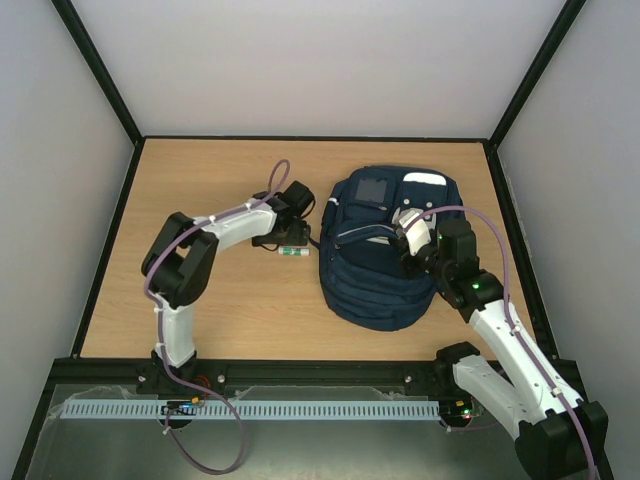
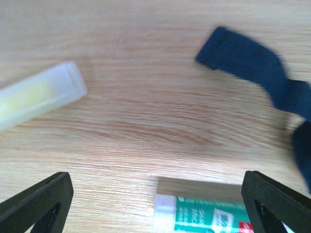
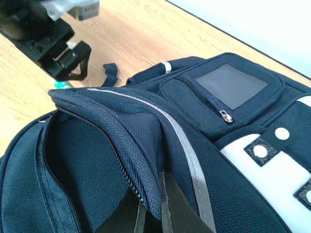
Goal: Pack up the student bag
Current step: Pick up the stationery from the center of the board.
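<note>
The navy student bag [image 1: 375, 290] lies on the right half of the table, white patch facing up. My right gripper [image 3: 153, 213] is shut on the raised edge of the bag's flap beside the grey reflective stripe, holding the main zip mouth [image 3: 73, 160] open. In the top view the right gripper [image 1: 410, 242] sits over the bag's middle. My left gripper [image 2: 155, 206] hangs low over the wood just left of the bag, jaws wide open. A green-and-white glue stick [image 2: 204, 213] lies on the table between them, untouched. The same glue stick [image 1: 291, 252] shows beneath the left gripper [image 1: 285, 236].
A translucent tube with a yellow core [image 2: 39, 94] lies on the wood beyond the left finger. A navy strap end [image 2: 252, 63] of the bag lies to the right of it. Black frame rails [image 1: 310, 138] border the table.
</note>
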Robot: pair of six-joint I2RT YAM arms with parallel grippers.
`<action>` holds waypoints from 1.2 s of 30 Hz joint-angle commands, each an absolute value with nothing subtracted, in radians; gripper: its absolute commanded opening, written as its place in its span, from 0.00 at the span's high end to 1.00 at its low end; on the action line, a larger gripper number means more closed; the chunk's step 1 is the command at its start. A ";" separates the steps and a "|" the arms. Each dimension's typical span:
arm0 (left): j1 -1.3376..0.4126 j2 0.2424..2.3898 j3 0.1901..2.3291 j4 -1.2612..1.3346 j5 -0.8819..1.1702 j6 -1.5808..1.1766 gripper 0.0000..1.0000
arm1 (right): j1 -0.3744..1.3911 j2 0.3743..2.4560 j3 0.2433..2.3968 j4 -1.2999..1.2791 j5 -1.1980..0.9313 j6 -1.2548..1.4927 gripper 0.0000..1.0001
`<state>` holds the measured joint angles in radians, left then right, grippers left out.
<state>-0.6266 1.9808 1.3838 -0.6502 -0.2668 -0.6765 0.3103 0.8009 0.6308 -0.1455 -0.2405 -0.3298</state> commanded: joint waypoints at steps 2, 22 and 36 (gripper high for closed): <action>-0.605 1.871 1.368 -0.575 -0.156 -0.358 0.06 | 0.316 0.810 0.653 -0.123 -0.299 -0.331 0.98; -0.649 1.837 1.329 -0.593 -0.085 -1.279 0.25 | 0.316 0.821 0.660 -0.136 -0.299 -0.341 0.97; -0.674 1.945 1.375 -0.650 -0.097 -1.517 0.36 | 0.315 0.826 0.660 -0.140 -0.302 -0.344 0.97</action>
<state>-0.6739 1.9171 1.3514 -0.6186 -0.0830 -1.4277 0.3103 0.8207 0.6308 -0.1535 -0.2474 -0.3382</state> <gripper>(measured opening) 0.650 0.054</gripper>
